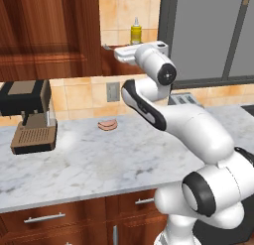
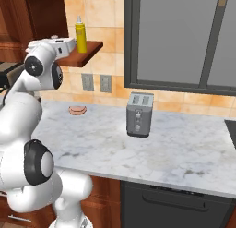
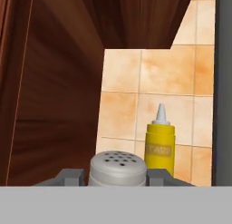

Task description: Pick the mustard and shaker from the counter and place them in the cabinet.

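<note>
Hand view: our gripper [image 3: 117, 177] fingers pinch the shaker [image 3: 117, 168], its body cut off below; mustard [image 3: 159, 143] upright behind, cabinet [image 3: 54, 91] shelf hidden

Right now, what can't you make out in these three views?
- Shaker: hand view shows its top between the gripper fingers; the body is cut off by the bottom edge. I cannot tell if it rests on the shelf.
- Gripper in both base views: hidden behind the robot's wrist.
- Mustard base: left base view, hidden by the wrist.
- Cabinet interior: left base view, cut off.
</note>
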